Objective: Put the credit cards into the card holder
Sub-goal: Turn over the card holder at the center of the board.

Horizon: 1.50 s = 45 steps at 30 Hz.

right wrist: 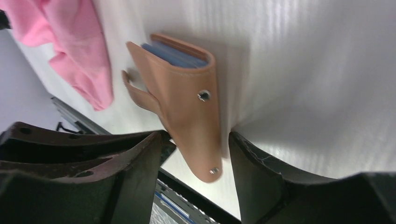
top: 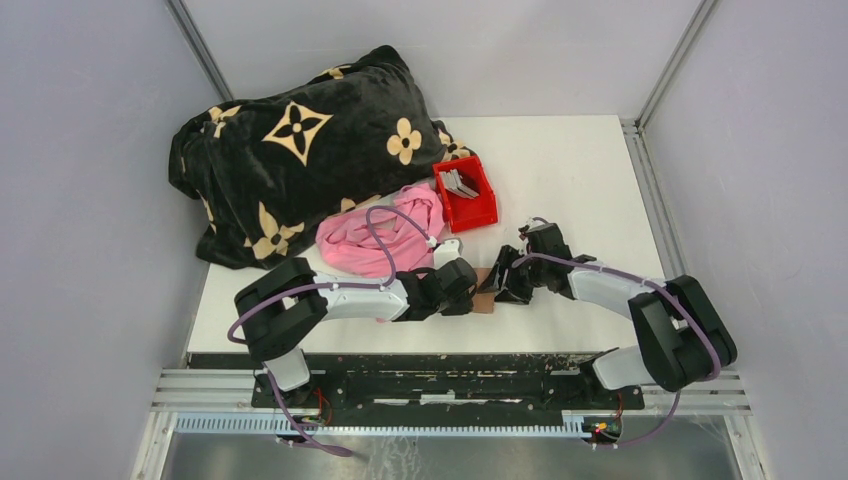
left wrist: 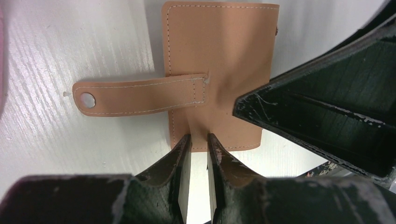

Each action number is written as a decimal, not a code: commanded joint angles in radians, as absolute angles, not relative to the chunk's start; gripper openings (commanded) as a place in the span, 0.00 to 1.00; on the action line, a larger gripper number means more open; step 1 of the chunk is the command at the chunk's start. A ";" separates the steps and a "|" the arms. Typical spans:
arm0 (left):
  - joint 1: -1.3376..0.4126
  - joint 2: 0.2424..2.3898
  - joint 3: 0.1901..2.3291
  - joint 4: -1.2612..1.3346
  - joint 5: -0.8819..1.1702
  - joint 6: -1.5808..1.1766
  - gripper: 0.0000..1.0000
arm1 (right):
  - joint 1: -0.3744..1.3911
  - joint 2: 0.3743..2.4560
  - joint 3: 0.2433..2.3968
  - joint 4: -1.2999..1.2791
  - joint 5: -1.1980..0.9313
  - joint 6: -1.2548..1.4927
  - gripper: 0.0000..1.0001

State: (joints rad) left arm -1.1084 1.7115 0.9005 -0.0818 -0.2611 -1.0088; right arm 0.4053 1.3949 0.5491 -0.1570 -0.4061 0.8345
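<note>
Gleaming white table [top: 560, 170], grey walls [top: 90, 150]

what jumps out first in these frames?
The big black blanket with gold flowers, heaped at the table's far left, catches the eye first. A pink cloth and a red bin holding grey cards lie beside it. Near the front centre, both arms meet at the brown card holder: the left gripper pinches its edge, and the right gripper straddles it with jaws open.
</note>
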 commanded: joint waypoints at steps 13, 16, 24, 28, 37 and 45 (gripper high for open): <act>-1.111 1.813 0.901 -0.105 -0.248 -0.957 0.26 | 0.402 1.485 0.373 0.210 -0.469 0.950 0.32; -1.109 1.805 0.913 -0.118 -0.261 -0.956 0.26 | 0.401 1.432 0.411 0.126 -0.455 0.920 0.17; -1.067 1.641 0.941 -0.270 -0.366 -1.004 0.38 | 0.402 1.239 0.709 -0.395 -0.217 0.654 0.01; -1.062 1.569 0.960 -0.339 -0.422 -1.017 0.40 | 0.402 1.239 0.894 -0.598 -0.078 0.529 0.01; -1.062 1.454 0.927 -0.427 -0.485 -1.051 0.41 | 0.564 1.333 1.113 -0.865 0.365 0.422 0.01; -1.059 1.363 0.838 -0.455 -0.510 -1.108 0.40 | 0.770 1.548 1.227 -0.963 0.684 0.488 0.01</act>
